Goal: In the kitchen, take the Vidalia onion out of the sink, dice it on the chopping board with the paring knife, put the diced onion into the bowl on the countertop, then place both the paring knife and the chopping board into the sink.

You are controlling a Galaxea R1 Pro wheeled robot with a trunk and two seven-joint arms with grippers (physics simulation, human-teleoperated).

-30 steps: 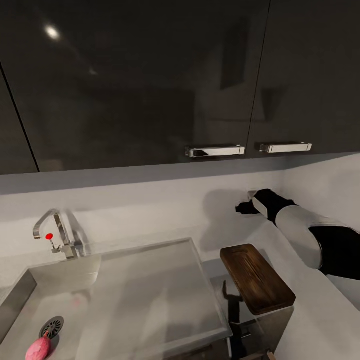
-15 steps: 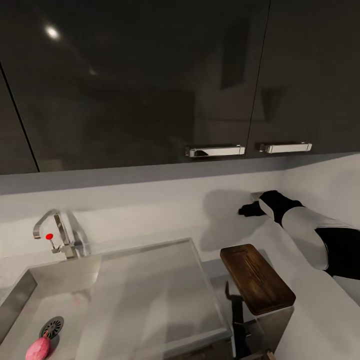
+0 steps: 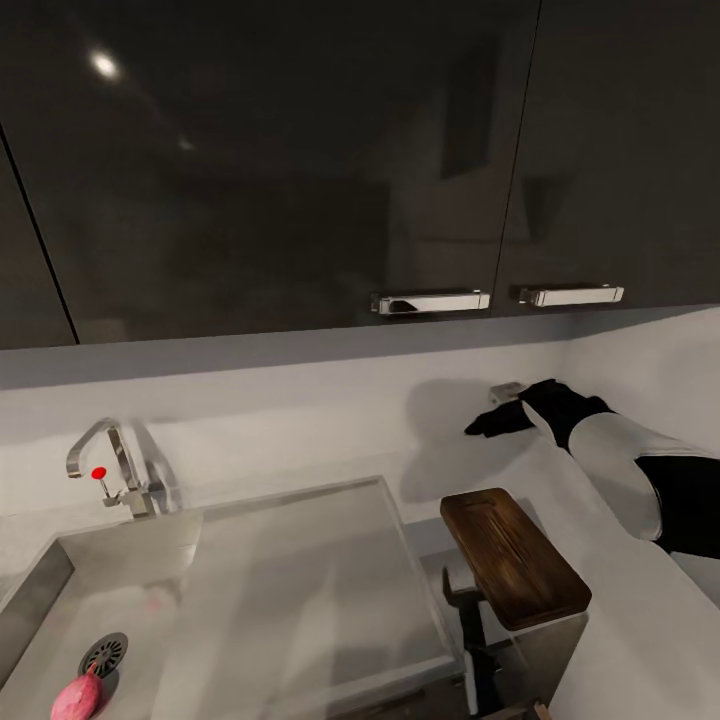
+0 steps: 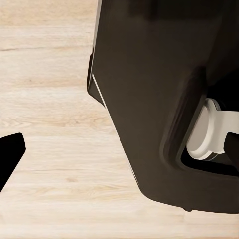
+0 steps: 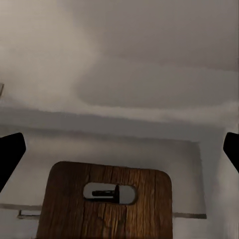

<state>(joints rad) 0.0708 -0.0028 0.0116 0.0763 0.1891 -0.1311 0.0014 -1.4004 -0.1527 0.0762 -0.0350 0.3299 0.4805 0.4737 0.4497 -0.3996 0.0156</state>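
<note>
1. Glossy black upper cabinets [image 3: 300, 170] with two chrome bar handles [image 3: 430, 301] span the top of the head view, above a pale wall.
2. Long matte grey surface [image 3: 640, 640]: runs along the wall and turns toward the viewer at the right.
3. Rectangular grey recessed sink [image 3: 150, 600]: set in the left part of the surface, with a round drain [image 3: 104, 653] at its near-left corner and a flat drainboard to the right.
4. Chrome tap with a red knob [image 3: 105, 465]: at the sink's far-left edge.
5. Small pinkish-red roundish Vidalia onion [image 3: 77, 695]: lies inside the sink, just beside the drain at the near-left corner.
6. Dark brown rectangular wooden chopping board [image 3: 513, 555]: on the surface just right of the drainboard; the right wrist view shows its handle slot [image 5: 108, 193].
7. Right gripper [image 3: 495, 420]: black, on a white and black arm, held above the surface's far-right corner beyond the board; the right wrist view shows its fingertips [image 5: 10, 154] far apart, holding nothing.
8. Left gripper: two dark fingertips far apart, one over pale wood floor [image 4: 50, 99], the other over a dark robot body part [image 4: 164, 99].
</note>
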